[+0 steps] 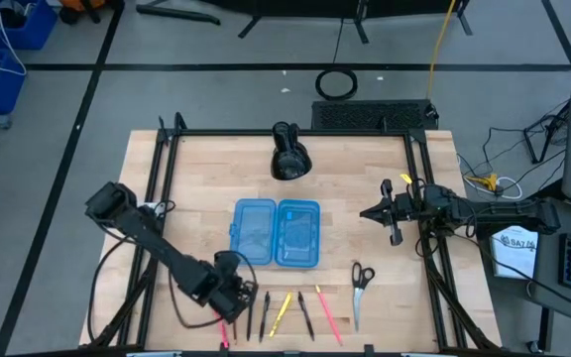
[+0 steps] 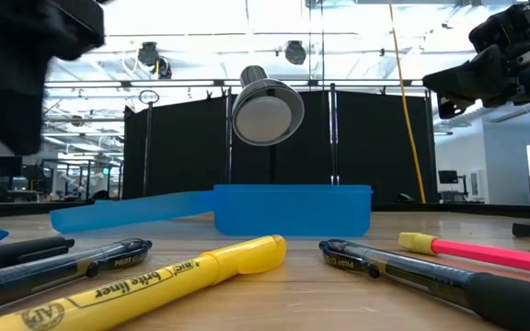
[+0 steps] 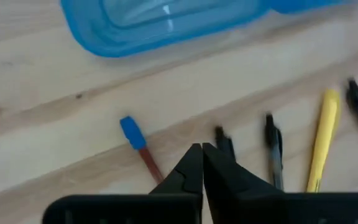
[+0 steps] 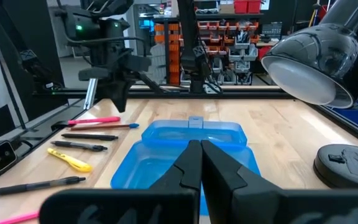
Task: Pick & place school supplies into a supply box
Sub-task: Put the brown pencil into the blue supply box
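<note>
The open light-blue supply box (image 1: 276,233) lies flat at the table's middle. In front of it, near the front edge, lies a row of pens: a red pencil with a blue cap (image 3: 132,134), black pens (image 3: 272,149), a yellow highlighter (image 1: 283,312) and a pink pen (image 1: 327,315). Small scissors (image 1: 361,283) lie to their right. My left gripper (image 3: 202,149) is shut, points down and hovers over the left end of the row, between the capped pencil and a black pen (image 3: 224,140). My right gripper (image 1: 365,213) is shut and held level, right of the box.
A black desk lamp (image 1: 287,157) stands behind the box, with its round base (image 4: 347,162) on the far part of the table. Black frame rails (image 1: 162,188) run along the table's left and right sides. Bare wood shows between the box and the pens.
</note>
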{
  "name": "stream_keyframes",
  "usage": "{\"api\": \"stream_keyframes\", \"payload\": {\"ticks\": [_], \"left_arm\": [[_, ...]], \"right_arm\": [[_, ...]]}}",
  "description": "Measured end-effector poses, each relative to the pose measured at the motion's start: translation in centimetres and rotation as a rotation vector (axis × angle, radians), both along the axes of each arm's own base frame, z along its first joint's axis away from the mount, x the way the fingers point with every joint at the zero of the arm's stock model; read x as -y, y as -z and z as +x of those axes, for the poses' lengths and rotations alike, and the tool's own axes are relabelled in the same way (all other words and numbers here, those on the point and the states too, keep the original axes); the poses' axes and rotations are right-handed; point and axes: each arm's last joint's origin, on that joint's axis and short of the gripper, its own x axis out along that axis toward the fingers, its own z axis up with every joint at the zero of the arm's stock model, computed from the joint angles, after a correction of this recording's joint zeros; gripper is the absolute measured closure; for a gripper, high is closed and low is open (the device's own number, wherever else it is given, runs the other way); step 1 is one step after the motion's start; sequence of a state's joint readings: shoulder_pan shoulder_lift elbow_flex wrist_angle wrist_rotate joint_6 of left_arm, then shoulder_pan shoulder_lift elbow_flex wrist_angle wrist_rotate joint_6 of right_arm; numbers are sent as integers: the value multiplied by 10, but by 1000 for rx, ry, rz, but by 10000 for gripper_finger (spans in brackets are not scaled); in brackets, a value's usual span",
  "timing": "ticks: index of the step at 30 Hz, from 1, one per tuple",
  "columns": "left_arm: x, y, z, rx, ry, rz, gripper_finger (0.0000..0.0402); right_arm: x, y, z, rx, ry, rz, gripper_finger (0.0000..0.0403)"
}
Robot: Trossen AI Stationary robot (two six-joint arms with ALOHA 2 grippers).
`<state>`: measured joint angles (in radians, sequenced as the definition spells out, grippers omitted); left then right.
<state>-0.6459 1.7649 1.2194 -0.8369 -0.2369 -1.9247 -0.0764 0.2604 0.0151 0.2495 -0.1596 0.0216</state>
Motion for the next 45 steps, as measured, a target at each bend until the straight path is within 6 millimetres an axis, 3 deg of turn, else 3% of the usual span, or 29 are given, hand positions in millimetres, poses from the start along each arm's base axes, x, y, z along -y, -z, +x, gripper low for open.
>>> {"api": "stream_keyframes", "payload": {"ticks": [5, 15, 19, 27, 36, 45], "left_arm": [[-9, 1, 6, -100, -10, -142, 378], [-13, 1, 5, -117, -76, -115, 207], [-19, 8, 2, -141, -132, -106, 169], [-25, 23, -5, -184, -147, -103, 161], [-23, 43, -3, -112, -146, -161, 160], [-18, 66, 1, -175, -139, -147, 163]], "right_arm": [[0, 0, 0, 0, 0, 0, 403], [0, 0, 0, 1, 0, -7, 403], [0, 0, 0, 1, 1, -7, 403], [0, 0, 0, 1, 1, 0, 403], [0, 0, 0, 1, 1, 0, 403], [0, -1, 0, 11, 1, -2, 403]]}}
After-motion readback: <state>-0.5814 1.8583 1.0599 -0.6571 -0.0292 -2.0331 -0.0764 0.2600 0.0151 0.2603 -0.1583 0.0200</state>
